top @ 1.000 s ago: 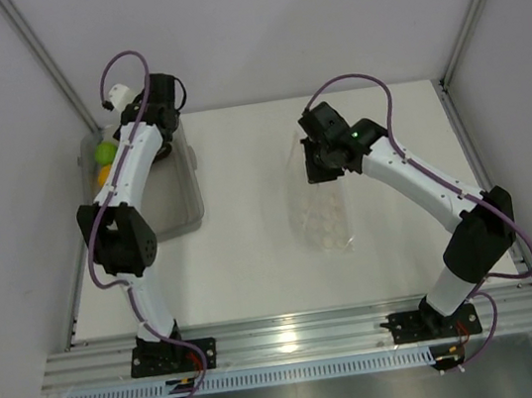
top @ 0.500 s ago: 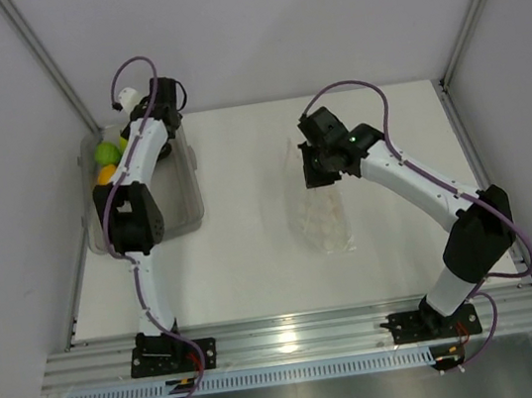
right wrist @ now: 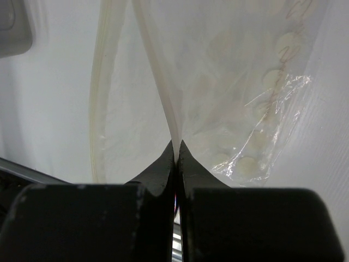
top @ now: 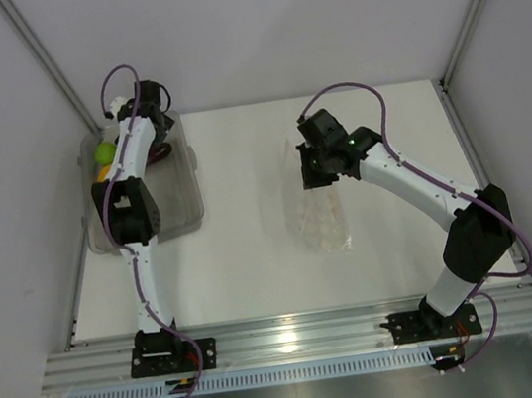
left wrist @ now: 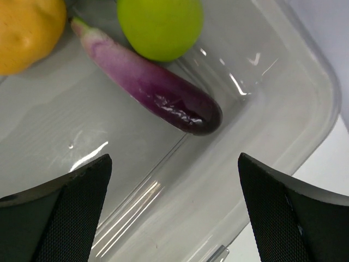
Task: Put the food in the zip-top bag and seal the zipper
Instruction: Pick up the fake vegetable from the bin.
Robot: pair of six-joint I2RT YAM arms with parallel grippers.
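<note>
In the last second the left arm has come down over the grey bin (left wrist: pixel 305 109), so the left gripper (left wrist: pixel 173 164) now hangs inside the bin's far end, with its 2 fingers wide apart and nothing between them. Just under it lies the eggplant (left wrist: pixel 158 90) on the bin floor. The round green fruit (left wrist: pixel 161 24) touches the eggplant on the side away from the fingers, and the orange-yellow fruit (left wrist: pixel 27 30) is just beside the eggplant's cap end. I cannot pick out the pear with certainty. So all food that I can see is in the bin and none is in the bag. The right arm has moved only a little toward the bin. The right gripper (right wrist: pixel 175 144) is pressed together on 1 lip of the zip-top bag (top: pixel 319 216), at the zipper (right wrist: pixel 158 82), and the other lip hangs apart, so the mouth is a little open. The bag lies on the table well apart from the bin, on its right side. I judge that the first pick is now prepared, probably the eggplant, and filling and sealing are not yet begun.
</note>
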